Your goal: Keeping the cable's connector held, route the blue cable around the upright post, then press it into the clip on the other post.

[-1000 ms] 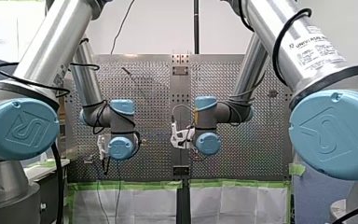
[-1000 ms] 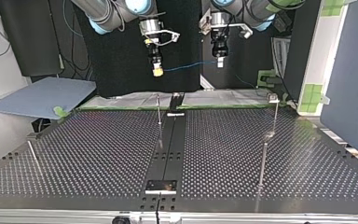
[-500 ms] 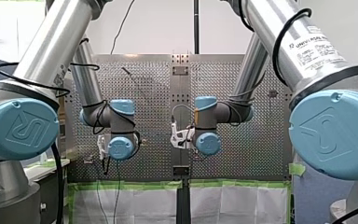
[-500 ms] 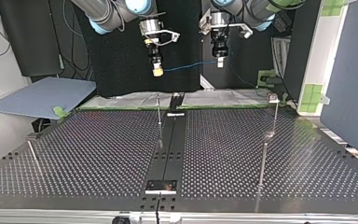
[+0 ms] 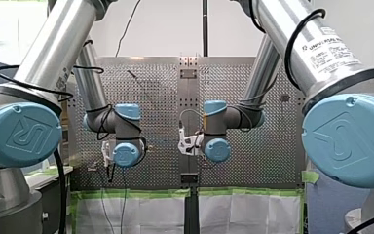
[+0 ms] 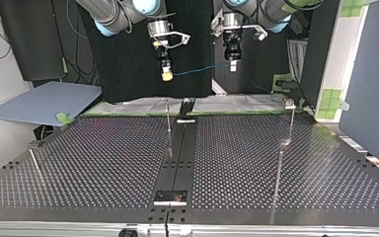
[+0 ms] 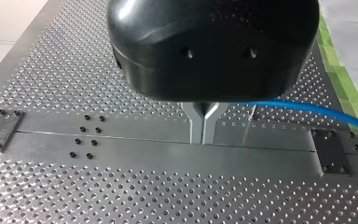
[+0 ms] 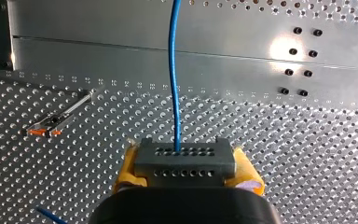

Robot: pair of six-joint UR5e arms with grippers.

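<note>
right hand clamped on grey connector, left hand pinched shut on blue cable

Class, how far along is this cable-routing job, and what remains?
Done: the grey perforated connector is clamped between the yellow pads of my right claw. In hand: my left claw grips the thin blue cable, stretched between both claws above the perforated metal table. Left: the cable touches no thin upright metal post yet, so looping it and pressing it into the small clip both remain.

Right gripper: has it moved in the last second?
No. In the top view my right gripper keeps the same spot, up and slightly left of the thin post.
</note>
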